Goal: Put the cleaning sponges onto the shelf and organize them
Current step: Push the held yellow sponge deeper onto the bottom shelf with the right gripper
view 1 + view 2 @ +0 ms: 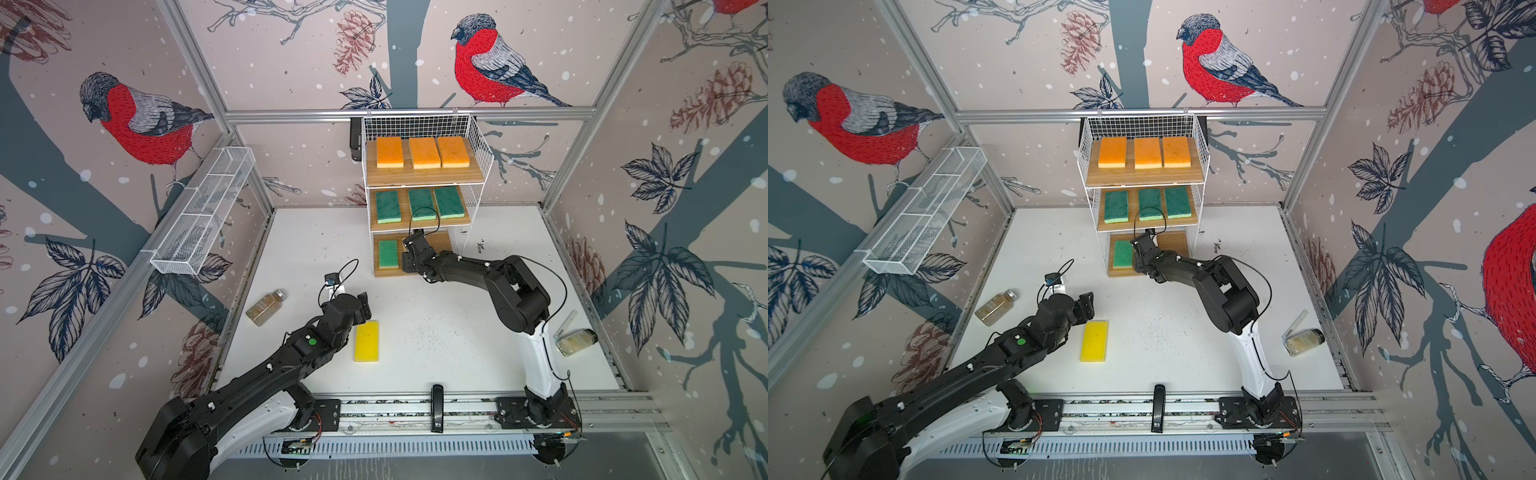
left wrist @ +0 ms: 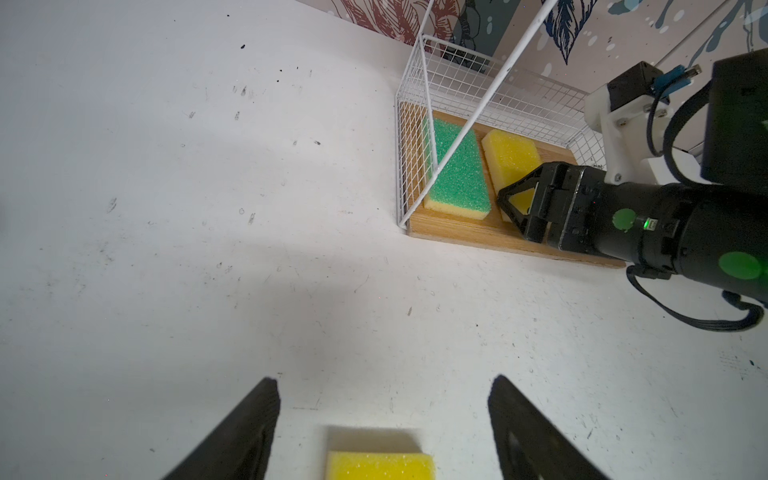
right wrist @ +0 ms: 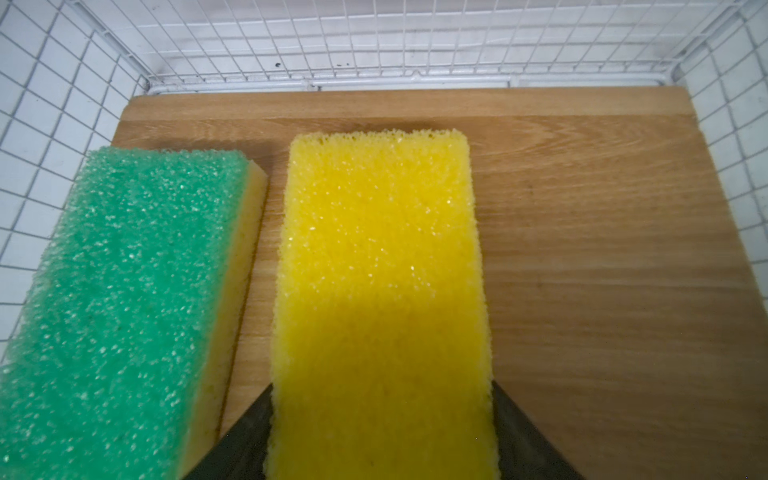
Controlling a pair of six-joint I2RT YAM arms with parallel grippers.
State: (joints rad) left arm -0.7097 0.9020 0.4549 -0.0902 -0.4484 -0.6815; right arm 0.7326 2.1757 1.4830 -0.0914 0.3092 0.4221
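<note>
Nine sponges in all: three orange sponges (image 1: pixel 390 152) (image 1: pixel 424 153) (image 1: pixel 453 152), four green sponges (image 1: pixel 388 206) (image 1: pixel 422 204) (image 1: pixel 449 202) (image 1: pixel 388 253) and two yellow sponges (image 1: pixel 367 340) (image 3: pixel 380 291)

One shelf (image 1: pixel 415 120), holding three boards (image 1: pixel 424 176) (image 1: pixel 415 226) (image 1: pixel 386 272)

One mesh tray (image 1: pixel 199 220)

Two jars (image 1: pixel 265 307) (image 1: pixel 575 341)

Two arms (image 1: pixel 266 370) (image 1: pixel 515 291)

One pale strip (image 1: pixel 567 324) beside a jar, possibly a label; too small to be sure

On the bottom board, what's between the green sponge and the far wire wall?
A yellow rectangular foam sponge, held by the right end effector, then bare light-brown wooden board up to the white wire-grid wall. The right wrist view shows it.
</note>
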